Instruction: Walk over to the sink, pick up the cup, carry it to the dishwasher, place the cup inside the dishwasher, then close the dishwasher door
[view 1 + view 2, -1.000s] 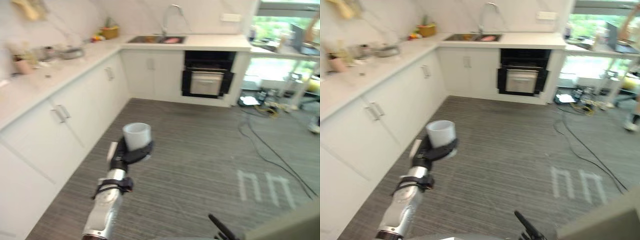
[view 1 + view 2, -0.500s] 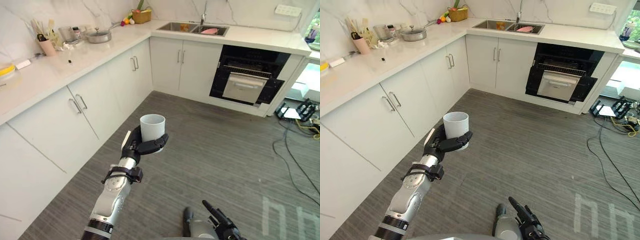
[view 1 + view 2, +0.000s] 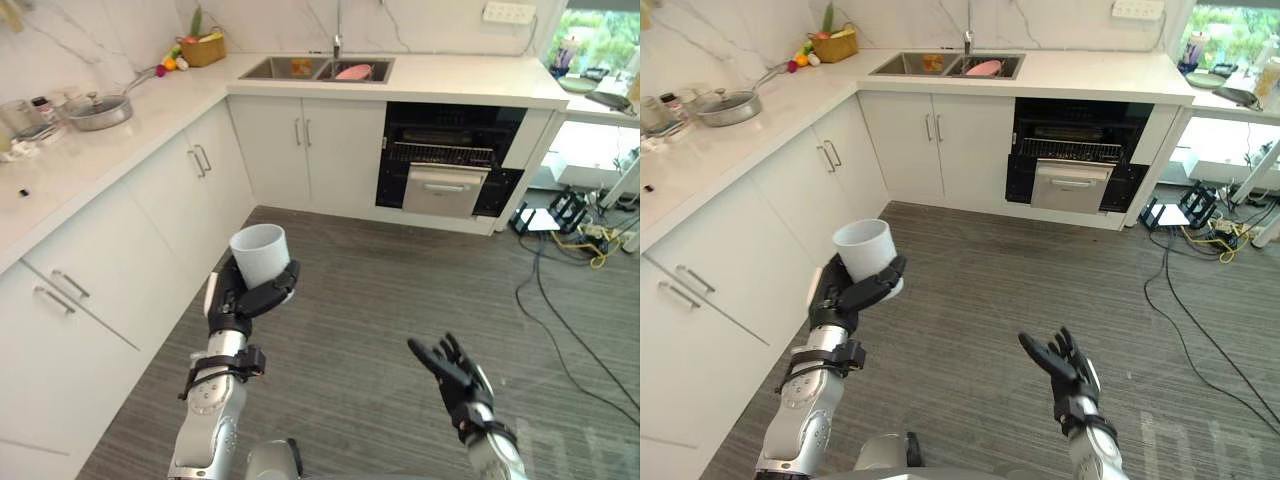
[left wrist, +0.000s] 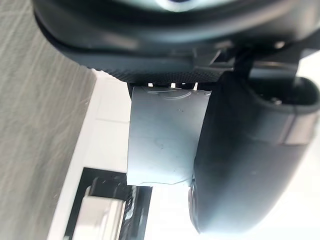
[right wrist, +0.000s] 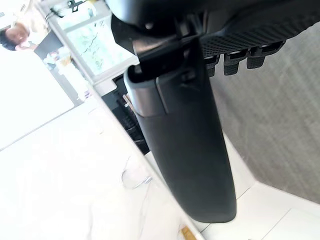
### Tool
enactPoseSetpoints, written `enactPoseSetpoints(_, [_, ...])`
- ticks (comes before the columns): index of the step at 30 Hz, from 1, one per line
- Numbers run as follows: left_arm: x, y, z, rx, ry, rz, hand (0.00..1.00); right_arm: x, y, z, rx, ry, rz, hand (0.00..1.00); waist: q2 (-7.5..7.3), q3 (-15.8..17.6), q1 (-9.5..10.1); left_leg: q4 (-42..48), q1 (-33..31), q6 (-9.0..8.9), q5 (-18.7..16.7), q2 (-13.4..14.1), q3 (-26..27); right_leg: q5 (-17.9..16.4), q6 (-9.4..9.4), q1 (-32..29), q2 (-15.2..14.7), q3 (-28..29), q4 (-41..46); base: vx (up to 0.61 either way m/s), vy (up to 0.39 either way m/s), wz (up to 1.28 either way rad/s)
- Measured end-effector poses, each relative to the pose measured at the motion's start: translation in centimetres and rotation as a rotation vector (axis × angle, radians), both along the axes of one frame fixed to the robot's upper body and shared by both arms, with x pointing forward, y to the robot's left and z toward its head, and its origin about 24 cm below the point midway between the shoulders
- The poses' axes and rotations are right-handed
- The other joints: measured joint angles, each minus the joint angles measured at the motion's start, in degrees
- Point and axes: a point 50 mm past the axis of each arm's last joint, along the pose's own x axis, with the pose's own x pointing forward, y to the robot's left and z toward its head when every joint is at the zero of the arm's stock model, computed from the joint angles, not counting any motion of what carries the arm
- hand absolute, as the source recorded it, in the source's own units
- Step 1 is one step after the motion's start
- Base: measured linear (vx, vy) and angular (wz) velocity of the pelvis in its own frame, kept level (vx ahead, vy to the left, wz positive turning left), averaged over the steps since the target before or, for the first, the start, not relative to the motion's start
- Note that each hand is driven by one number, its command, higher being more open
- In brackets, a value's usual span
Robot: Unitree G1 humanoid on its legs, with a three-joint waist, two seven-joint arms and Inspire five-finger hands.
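Cup (image 3: 259, 254): white, upright, mouth facing up. It's held in the air over the floor, well apart from the sink and the dishwasher, just out from the cabinets under the table's left run.
Left hand (image 3: 240, 298): fingers and thumb are curled round the lower half of the cup, so the rim pokes out above them. The left wrist view shows the cup's pale wall snug against the palm with the thumb lying right alongside it.
Right hand (image 3: 455, 378): low on the robot's right, over the floor, palm turned up-ish. Its fingers are straight and spread, with nothing in them. The right wrist view has the thumb stretched out straight too.
Floor (image 3: 380, 290): grey striped planks across the middle of the kitchen.
Table (image 3: 120, 140): white L-shaped top, one run along the left and one along the far wall, with white cabinets below.
Sink (image 3: 300, 68): steel, set into the far run near the table's corner, tap behind it. There's a pink thing (image 3: 352, 72) in its right-hand bowl.
Dishwasher (image 3: 445, 160): built in under the far run, just beside the sink cabinets on the right. It has a dark front with a wire rack showing and a pale panel below. Its door stands partly open.
Pan (image 3: 95, 108): lidded, on the left run.
Basket (image 3: 205, 48): at the table's far corner, with fruit beside it.
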Motion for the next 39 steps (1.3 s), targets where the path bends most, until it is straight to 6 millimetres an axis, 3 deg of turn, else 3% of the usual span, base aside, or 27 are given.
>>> enactPoseSetpoints(2, [-0.1,0.1,0.8,-0.003,-0.048,0.015,0.0,0.5,0.4,0.3,-0.002,-0.02,0.015,1.0,0.52,0.23,0.83,-2.59,-0.03,-0.89,0.54,0.56,1.48,-2.37,1.62,3.16,0.39,0.91,0.11,0.49,0.212,-0.3])
enactPoseSetpoints(3, [-0.1,0.4,0.9,0.005,-0.066,0.027,0.0,0.6,0.7,0.4,0.005,-0.022,0.016,1.0,0.42,0.16,1.0,-1.26,1.1,1.2,5.17,0.41,1.1,-5.35,2.33,6.14,0.14,1.49,0.95,0.63,0.295,-0.33])
enactPoseSetpoints(5, [-0.5,1.6,0.8,0.02,-0.058,0.075,0.0,0.9,1.3,0.5,0.017,-0.031,0.022,1.0,-2.47,-0.91,1.42,3.12,1.24,2.2,7.19,-2.64,0.98,-9.35,3.32,6.89,-3.7,2.89,3.64,0.54,0.244,-0.42])
enactPoseSetpoints(7, [-1.1,2.9,0.5,0.019,-0.053,0.142,0.0,1.5,1.3,0.9,0.011,-0.04,0.036,1.0,-2.87,-0.81,1.94,7.84,2.1,7.08,4.88,-5.94,0.81,-10.4,3.87,5.83,-7.29,3.72,10.76,0.53,0.234,-0.53])
enactPoseSetpoints(8, [-1.2,3.1,0.6,0.022,-0.062,0.151,0.0,1.5,1.3,0.8,0.014,-0.033,0.038,1.0,-3.17,-0.78,2.12,8.14,2.92,8.39,4.21,-6.66,1.37,-10.41,3.92,5.01,-8.21,3.43,13.79,0.52,0.23,-0.35])
enactPoseSetpoints(9, [-1.3,3.3,0.8,0.027,-0.089,0.16,0.0,1.3,1.6,0.6,0.027,-0.016,0.044,1.0,-4.52,-1.16,2.19,8.39,4.3,10.63,2.39,-8.65,2.5,-10.21,7.63,2.1,-10.72,2.21,22.48,0.5,0.19,-0.14])
enactPoseSetpoints(10, [-1.2,3.3,1.4,0.034,-0.126,0.157,0.0,1.3,2.0,0.4,0.043,-0.008,0.049,1.0,-6.14,-1.03,2.07,9.5,5.72,11.62,0.23,-10.89,3.2,-7.7,15.45,-2.22,-14.06,1.74,33.29,0.49,0.168,-0.05])
enactPoseSetpoints(11, [-1.2,3.3,1.7,0.039,-0.143,0.152,0.0,1.4,2.3,0.3,0.053,-0.007,0.049,1.0,-6.8,-0.67,2.02,10.36,6.82,12.16,-1.2,-11.87,3.45,-4.94,19.2,-4.21,-15.59,1.75,38.9,0.48,0.136,0.04])
enactPoseSetpoints(12, [-1.2,3.2,2.1,0.048,-0.162,0.141,0.0,1.2,2.8,0.0,0.064,0.005,0.051,1.0,-7.42,-0.32,1.54,11.55,9.39,13.16,-3.65,-12.95,3.27,-0.41,19.56,-6.9,-17.79,1.48,48.04,0.38,0.087,0.04])
enactPoseSetpoints(13, [-1.2,3.1,2.3,0.048,-0.168,0.135,0.0,1.0,3.1,-0.1,0.057,0.012,0.063,1.0,-7.34,-0.24,1.3,11.98,10.94,13.49,-4.78,-13.13,3.03,-1.04,18.35,-8.51,-18.25,0.84,52.36,0.55,0.099,0.16])
enactPoseSetpoints(14, [-1.0,2.7,2.6,0.045,-0.186,0.12,0.0,0.7,3.9,-0.4,0.065,0.024,0.073,1.0,-6.73,0.17,0.64,11.42,15.15,13.39,-6.6,-12.97,1.49,-3.78,13.58,-12.01,-18.14,-1.43,58.76,0.51,0.061,0.28])
enactPoseSetpoints(16, [-0.6,2.2,3.0,0.041,-0.215,0.1,0.0,0.5,4.5,-0.5,0.084,0.025,0.08,1.0,-6.52,0.32,-0.1,9.01,18.87,12.99,-7.31,-12.25,-0.04,-5.95,10.63,-16.83,-17.26,-3.61,59.13,0.35,0.02,0.33])
enactPoseSetpoints(17, [-0.3,1.9,3.5,0.042,-0.248,0.081,0.0,0.4,4.7,-0.3,0.091,0.008,0.08,1.0,-6.19,0.48,-0.26,7.43,20.57,12.44,-7.88,-11.33,-1.13,-6.96,9.07,-21.43,-16.49,-5.08,54.85,0.31,-0.071,0.4])
enactPoseSetpoints(19, [0.1,1.2,4.2,0.075,-0.289,0.031,0.0,0.4,4.6,0.4,0.09,-0.03,0.085,1.0,-5.76,0.75,-1.04,6.15,22.08,11.51,-9.04,-9.15,-2.93,-6.67,8.59,-25.49,-14.22,-6.77,37.55,0.39,-0.121,0.37])
enactPoseSetpoints(21, [0.3,1.0,4.0,0.121,-0.287,-0.012,0.0,0.3,4.3,1.4,0.081,-0.087,0.088,1.0,-6.18,0.73,-1.18,4.87,25.61,8.72,-10.68,-7.73,-3.26,2.9,10.83,-25.03,-11.87,-7.35,7.72,0.4,-0.166,0.06])
enactPoseSetpoints(22, [0.3,1.0,3.7,0.129,-0.272,-0.021,0.0,0.3,4.2,1.5,0.075,-0.098,0.085,1.0,-6.35,0.65,-1.26,4.54,26.86,8.19,-11.42,-7.96,-3.24,4.71,11.23,-24.91,-12.04,-7.5,4.09,0.45,-0.214,0.09])
enactPoseSetpoints(23, [0.4,0.9,3.0,0.141,-0.237,-0.035,0.0,0.2,3.7,1.7,0.062,-0.11,0.076,1.0,-6.89,0.32,-1.73,4.39,29.65,7.3,-13.57,-8.61,-3.92,6.18,10.22,-24.82,-12.89,-8.2,3.95,0.48,-0.219,0.22])
enactPoseSetpoints(24, [0.2,0.3,2.2,0.118,-0.204,-0.048,0.0,0.0,3.0,1.8,0.042,-0.107,0.072,1.0,-5.15,0.1,-2.5,4.35,31.97,6.98,-15.56,-7.66,-4.72,9.17,9.13,-24.81,-12.58,-8.73,8.06,0.5,-0.218,0.27])
enactPoseSetpoints(26, [0.1,-1.0,1.8,0.086,-0.196,-0.078,0.0,-0.1,2.3,1.9,0.027,-0.107,0.055,1.0,-2.53,-0.75,-2.55,3.77,33.63,7.32,-17.38,-4.99,-4.9,9.75,7.5,-25.64,-10.15,-8.83,12.36,0.47,-0.216,0.16])
enactPoseSetpoints(28, [0.2,-1.5,1.8,0.088,-0.197,-0.104,0.0,0.2,2.2,2.4,0.02,-0.128,0.047,1.0,-1.55,-1.31,-2.72,5.63,34.13,8.0,-17.56,-2.75,-4.47,8.42,3.14,-26.99,-9.0,-10.55,17.22,0.44,-0.263,0.0])
enactPoseSetpoints(30, [0.2,-1.8,1.5,0.09,-0.183,-0.112,0.0,0.3,2.5,2.7,0.027,-0.141,0.035,1.0,-1.39,-1.4,-2.87,15.06,30.57,10.26,-15.41,-0.86,-3.27,5.55,1.63,-26.4,-8.01,-11.2,18.72,0.37,-0.272,-0.06])
enactPoseSetpoints(32, [0.2,-2.1,1.5,0.104,-0.186,-0.11,0.0,0.5,2.5,3.1,0.028,-0.162,0.033,1.0,-1.08,-1.23,-3.06,30.18,23.35,8.02,-7.72,2.26,-2.24,3.16,0.88,-24.41,-7.15,-12.13,18.41,0.36,-0.255,0.04])
enactPoseSetpoints(33, [0.2,-2.2,1.4,0.098,-0.178,-0.098,0.0,0.4,2.0,3.3,0.001,-0.166,0.034,1.0,-0.05,-0.67,-2.92,39.36,19.37,6.34,2.19,5.1,-2.23,1.5,0.31,-21.13,-5.61,-12.27,17.2,0.41,-0.187,-0.08])
enactPoseSetpoints(34, [0.3,-2.2,0.9,0.086,-0.156,-0.082,0.0,0.3,1.6,3.3,-0.027,-0.161,0.038,1.0,1.34,-0.68,-2.41,47.67,15.73,4.62,8.17,7.93,-3.0,0.64,-0.37,-17.35,-3.89,-12.03,14.8,0.44,-0.162,-0.13])
enactPoseSetpoints(35, [0.2,-2.2,0.6,0.081,-0.142,-0.073,0.0,0.3,1.5,3.3,-0.031,-0.16,0.036,1.0,1.66,-0.85,-2.38,51.92,13.24,4.78,6.21,8.83,-3.09,0.3,-0.68,-15.76,-3.14,-12.01,13.68,0.47,-0.118,-0.19])
enactPoseSetpoints(37, [0.0,-1.9,0.0,0.071,-0.115,-0.055,0.0,0.4,1.2,3.7,-0.047,-0.182,0.038,1.0,1.79,-0.88,-2.28,56.09,8.14,7.07,-0.1,8.91,-1.56,-0.58,-1.76,-10.88,-2.34,-11.16,10.95,0.43,-0.105,-0.26])
enactPoseSetpoints(39, [-0.6,-1.6,-0.6,0.059,-0.086,-0.024,0.0,1.2,1.8,4.6,-0.056,-0.242,0.065,1.0,1.5,-0.86,-0.84,44.01,4.15,6.89,-5.52,4.95,1.05,-0.92,-1.98,-6.43,-2.06,-7.55,6.83,0.47,-0.095,-0.76])
